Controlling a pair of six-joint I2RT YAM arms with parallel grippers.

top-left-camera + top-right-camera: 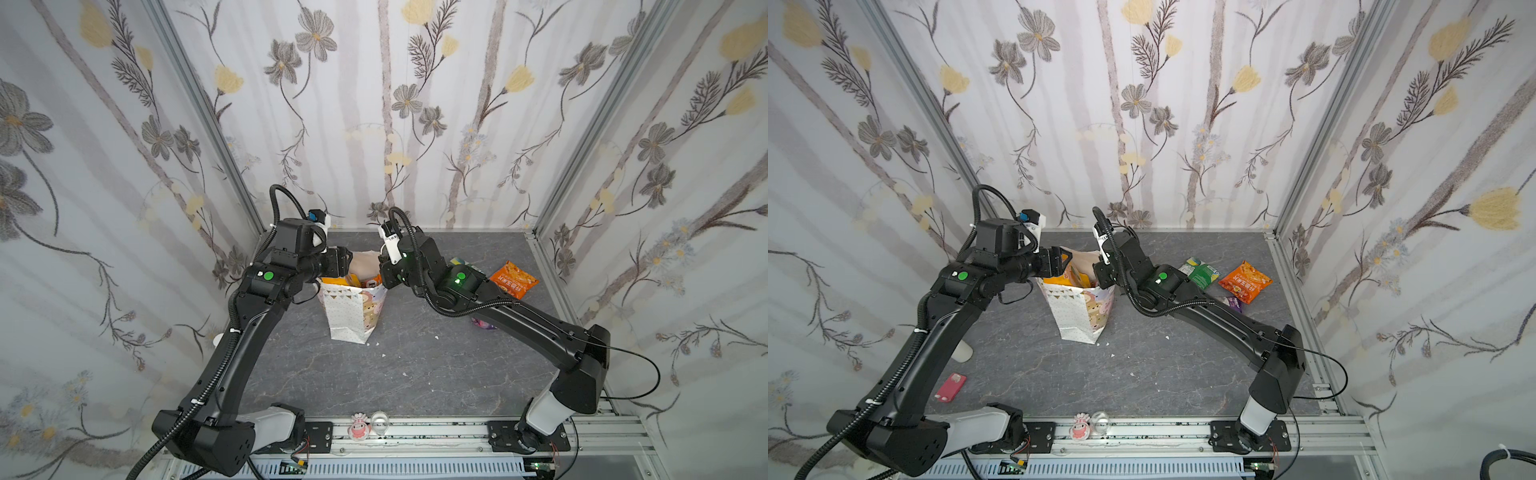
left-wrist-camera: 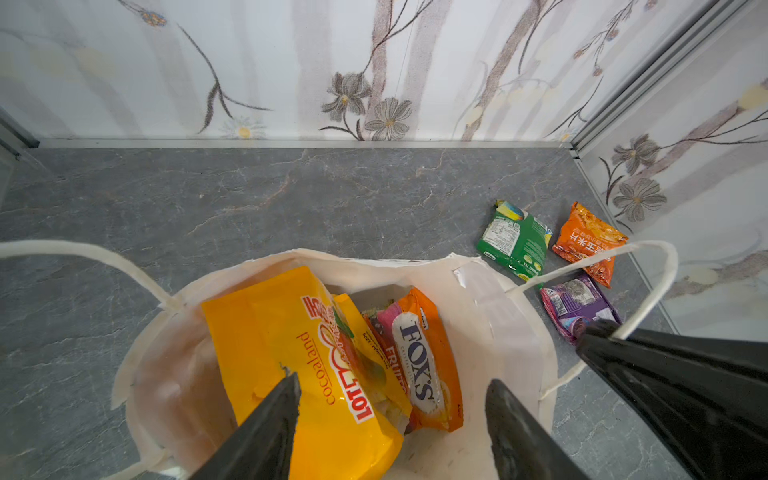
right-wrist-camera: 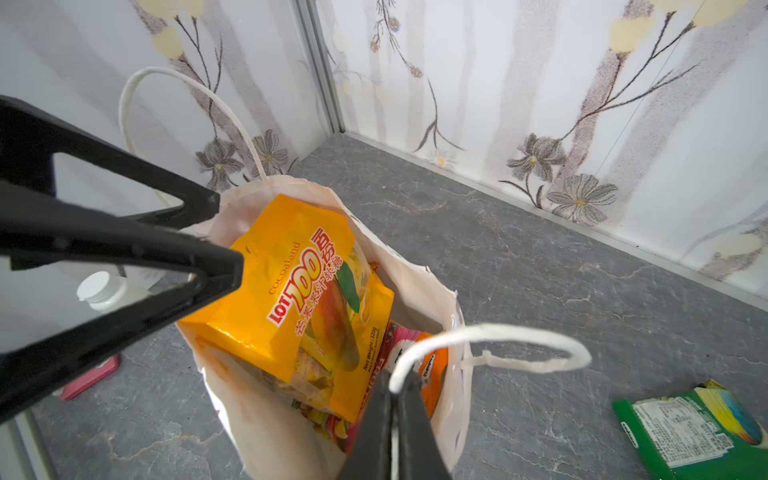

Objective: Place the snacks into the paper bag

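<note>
The white paper bag [image 1: 351, 309] [image 1: 1077, 311] stands upright at mid table, mouth open. Inside it lie a yellow packet [image 2: 291, 345] [image 3: 291, 286] and an orange FOX'S packet [image 2: 428, 357]. My left gripper [image 2: 392, 395] [image 1: 345, 266] hangs open over the mouth, one fingertip at the yellow packet's edge. My right gripper [image 3: 399, 384] [image 2: 598, 332] is shut on the bag's white cord handle [image 3: 498, 332]. On the table to the right lie a green packet [image 2: 515, 241] [image 1: 1202, 272], an orange chip bag [image 2: 590, 241] [image 1: 513, 279] and a purple packet [image 2: 577, 307] [image 1: 1235, 303].
A pink flat object [image 1: 951, 386] and a white bottle [image 3: 102, 291] lie near the left arm. A small toy figure [image 1: 359, 428] and a clear cup [image 1: 380, 424] sit on the front rail. Flowered walls enclose the table on three sides.
</note>
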